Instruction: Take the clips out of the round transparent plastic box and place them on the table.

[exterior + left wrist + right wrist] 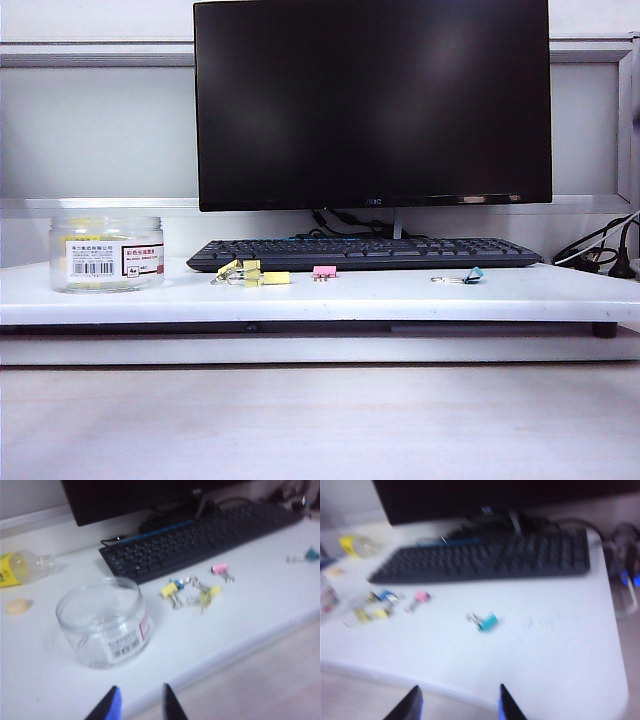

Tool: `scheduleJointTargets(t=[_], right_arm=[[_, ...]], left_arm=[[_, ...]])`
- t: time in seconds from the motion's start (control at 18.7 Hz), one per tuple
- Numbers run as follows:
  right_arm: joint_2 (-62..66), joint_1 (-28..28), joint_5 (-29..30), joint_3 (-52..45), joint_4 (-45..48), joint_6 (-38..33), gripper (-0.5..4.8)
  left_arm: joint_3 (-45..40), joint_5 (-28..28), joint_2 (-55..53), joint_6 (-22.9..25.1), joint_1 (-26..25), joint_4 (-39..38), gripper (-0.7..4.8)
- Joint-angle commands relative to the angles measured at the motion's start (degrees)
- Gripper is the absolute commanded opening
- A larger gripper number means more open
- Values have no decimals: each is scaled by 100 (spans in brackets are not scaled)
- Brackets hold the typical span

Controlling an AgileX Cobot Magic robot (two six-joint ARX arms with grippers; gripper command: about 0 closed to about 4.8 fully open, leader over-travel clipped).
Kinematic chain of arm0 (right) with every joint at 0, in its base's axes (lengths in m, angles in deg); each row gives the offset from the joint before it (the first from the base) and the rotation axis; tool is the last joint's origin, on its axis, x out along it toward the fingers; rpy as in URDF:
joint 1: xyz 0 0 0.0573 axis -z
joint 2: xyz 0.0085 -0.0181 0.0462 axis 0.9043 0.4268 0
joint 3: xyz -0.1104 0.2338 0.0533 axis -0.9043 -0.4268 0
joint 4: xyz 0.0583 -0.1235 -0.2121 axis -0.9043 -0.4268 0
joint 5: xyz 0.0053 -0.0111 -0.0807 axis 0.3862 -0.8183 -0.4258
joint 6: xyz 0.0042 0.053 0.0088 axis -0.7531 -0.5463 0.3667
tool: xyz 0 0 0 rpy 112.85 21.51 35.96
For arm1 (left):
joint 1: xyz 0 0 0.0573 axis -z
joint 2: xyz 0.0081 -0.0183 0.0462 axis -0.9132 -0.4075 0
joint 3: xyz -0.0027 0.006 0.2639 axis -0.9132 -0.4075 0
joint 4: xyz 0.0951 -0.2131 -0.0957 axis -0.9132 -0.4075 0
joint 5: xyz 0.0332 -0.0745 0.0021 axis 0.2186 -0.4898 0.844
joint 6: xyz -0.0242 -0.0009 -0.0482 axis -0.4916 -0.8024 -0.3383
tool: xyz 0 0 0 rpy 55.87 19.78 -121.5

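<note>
The round transparent plastic box (105,255) stands open at the left end of the table (400,295). From above, the box (105,622) shows no yellow inside. Yellow clips (250,272) lie in a small cluster on the board in front of the keyboard; they also show as clips (170,590) in the left wrist view and, blurred, as clips (370,614) in the right wrist view. My left gripper (141,700) hangs open and empty off the board's front edge, near the box. My right gripper (459,700) is open wider and empty, also off the front edge. Neither arm shows in the exterior view.
A pink clip (324,271) and a teal clip (470,275) lie right of the yellow ones. A black keyboard (365,252) and monitor (372,100) stand behind. A yellow-labelled bottle (20,567) and a small pale cap (17,606) lie behind the box. Cables (600,255) sit far right.
</note>
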Motion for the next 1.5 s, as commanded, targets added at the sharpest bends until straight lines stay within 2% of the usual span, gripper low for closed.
scheduleJointTargets(t=[0.05, 0.27, 0.43, 0.64, 1.07, 1.29, 1.5], right_arm=[[-4, -9, -20, -262, 487, -9, 198], [-9, -7, -35, -579, 927, -2, 198], [-9, -7, -256, -579, 914, 39, 198], [-9, -7, -396, -579, 802, 39, 198], [-9, -4, -824, -579, -293, 37, 198], [-9, -9, -769, -579, -789, 17, 198], [-2, -13, -728, -579, -793, 13, 198]], left_arm=[[-96, -20, -4, 295, 4, 94, 120], [-262, -20, -4, 363, 2, 216, 120], [-507, -17, -4, 409, 2, 223, 120], [-605, -17, -4, 173, 2, 210, 120], [-605, 50, -4, -68, 2, -420, 120], [-605, 48, -4, -140, 2, -765, 120], [-608, 42, -7, -216, 2, -981, 120]])
